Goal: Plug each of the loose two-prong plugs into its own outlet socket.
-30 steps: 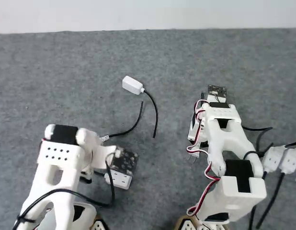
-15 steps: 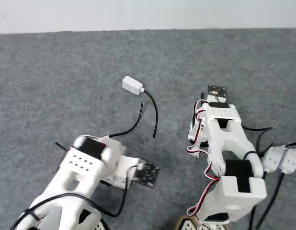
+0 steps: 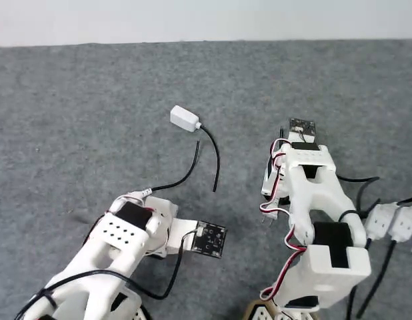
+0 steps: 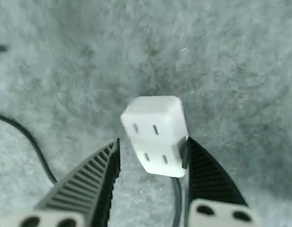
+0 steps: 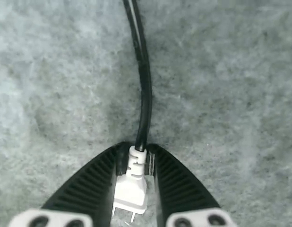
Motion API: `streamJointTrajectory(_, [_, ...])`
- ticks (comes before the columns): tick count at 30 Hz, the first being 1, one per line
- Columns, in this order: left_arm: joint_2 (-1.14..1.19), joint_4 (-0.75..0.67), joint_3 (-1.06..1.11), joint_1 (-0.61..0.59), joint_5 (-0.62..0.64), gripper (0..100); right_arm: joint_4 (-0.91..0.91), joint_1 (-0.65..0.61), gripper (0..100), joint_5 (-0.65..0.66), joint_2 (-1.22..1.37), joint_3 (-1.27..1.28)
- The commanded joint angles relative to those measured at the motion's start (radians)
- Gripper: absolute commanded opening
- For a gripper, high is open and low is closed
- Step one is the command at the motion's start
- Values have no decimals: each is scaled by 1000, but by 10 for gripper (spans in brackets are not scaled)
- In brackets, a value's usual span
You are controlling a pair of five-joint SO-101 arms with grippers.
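With left gripper (image 4: 152,141), straddles the white outlet block (image 4: 154,135) on the grey mat (image 4: 231,56), jaws apart, one finger (image 4: 202,175) touching its side and the other just clear. With right gripper (image 5: 136,146), clamps a two-prong plug (image 5: 130,189) by its body, prongs toward the wrist, black cord (image 5: 142,85) trailing away over the mat. Appears to be the grasping stage; calls next for closing on the block, then lining prongs with one slot pair before pressing home.
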Motion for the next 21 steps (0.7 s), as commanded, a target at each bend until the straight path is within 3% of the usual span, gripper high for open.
streamJointTrajectory(1, [-18, -55, 19, -15, 18, 200, -30, -25, 8, 17, -2, -44])
streamJointTrajectory(19, [-12, -55, 35, 37, 61, 199, -30, -25, 8, 18, -2, -44])
streamJointTrajectory(21, [-12, -60, 35, 40, 114, 199, -30, -25, 8, 18, -2, -44])
